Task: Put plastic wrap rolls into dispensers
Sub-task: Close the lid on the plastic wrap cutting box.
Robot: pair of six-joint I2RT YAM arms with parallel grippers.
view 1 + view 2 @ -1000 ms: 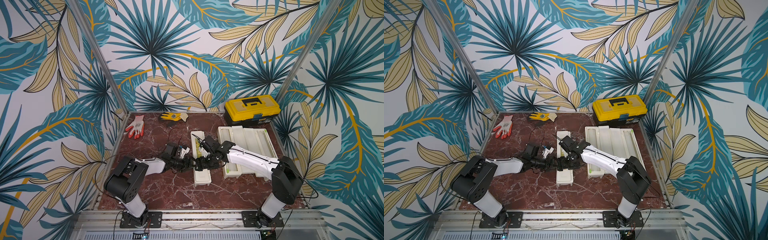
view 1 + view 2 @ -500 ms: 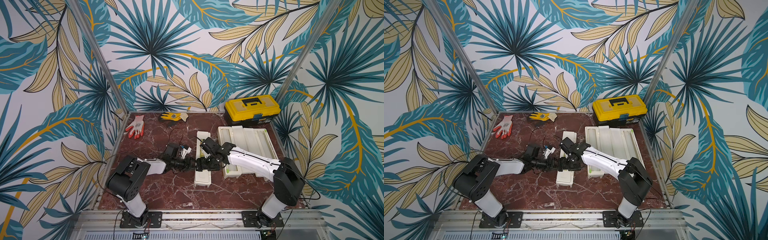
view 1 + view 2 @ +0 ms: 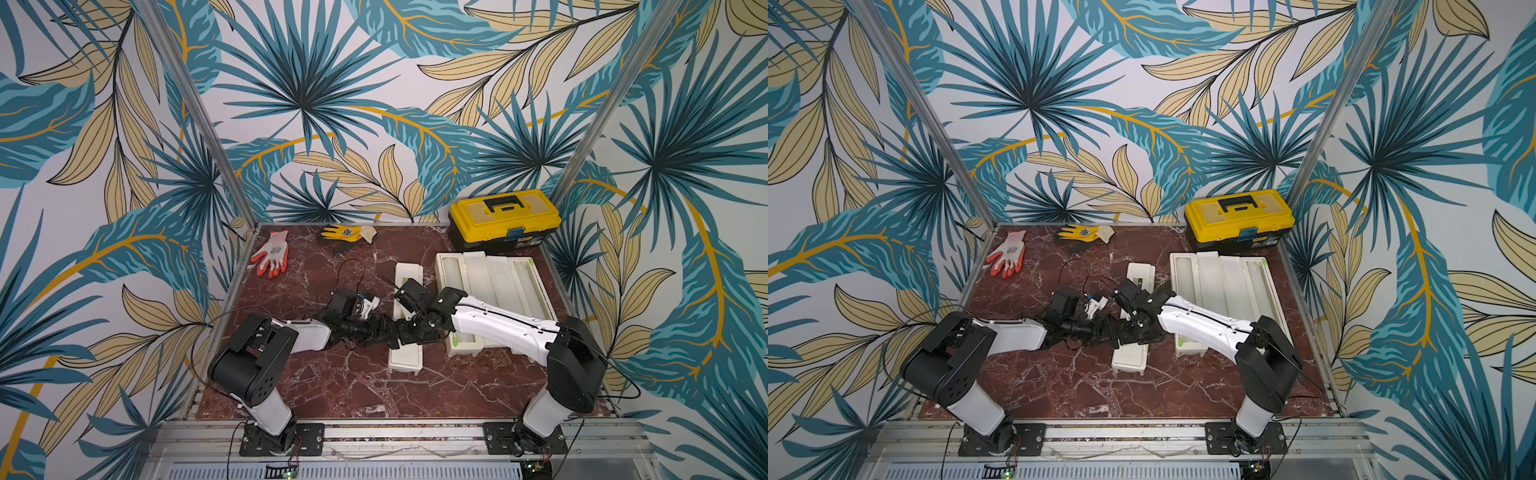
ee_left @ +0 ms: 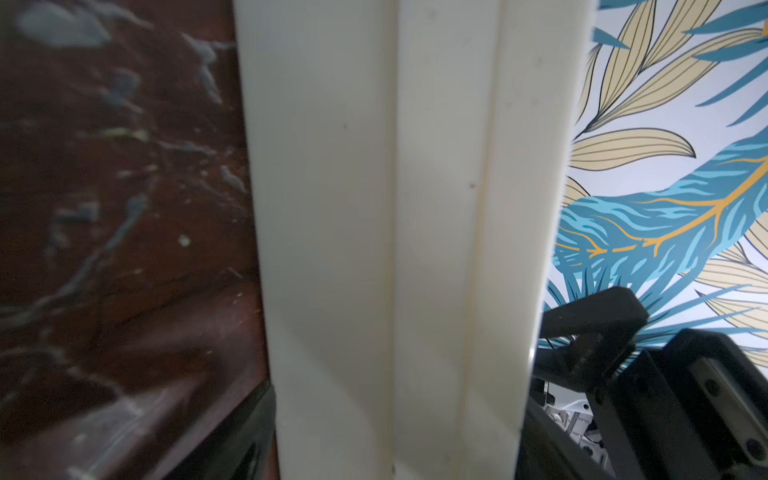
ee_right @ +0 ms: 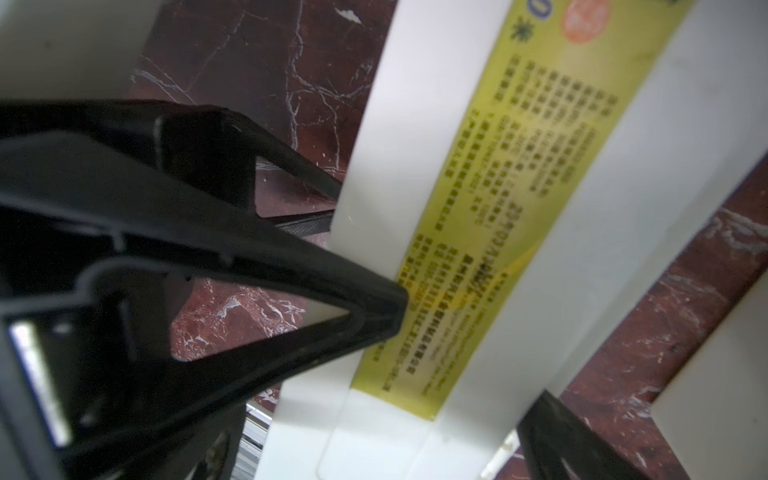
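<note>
A closed cream dispenser [image 3: 405,357] [image 3: 1129,357] with a yellow label lies in the middle of the table. What it contains is hidden. My left gripper [image 3: 384,332] [image 4: 395,449] reaches it from the side and is open, jaws either side of the dispenser [image 4: 374,208]. My right gripper [image 3: 409,332] [image 5: 374,453] is open astride the same dispenser [image 5: 519,208], and one left finger [image 5: 291,291] rests its tip on the label. To the right lie two open dispensers [image 3: 490,291], side by side. Each holds a plastic wrap roll [image 3: 451,278] [image 3: 524,282].
A yellow-and-black toolbox [image 3: 503,220] stands at the back right. An orange-and-white glove [image 3: 272,253] and a yellow glove [image 3: 345,233] lie at the back left. The right arm [image 3: 498,328] crosses over the near ends of the open dispensers.
Both grippers have stayed at the middle dispenser and their jaws stand wider. The right gripper has shifted a little toward the left one.
</note>
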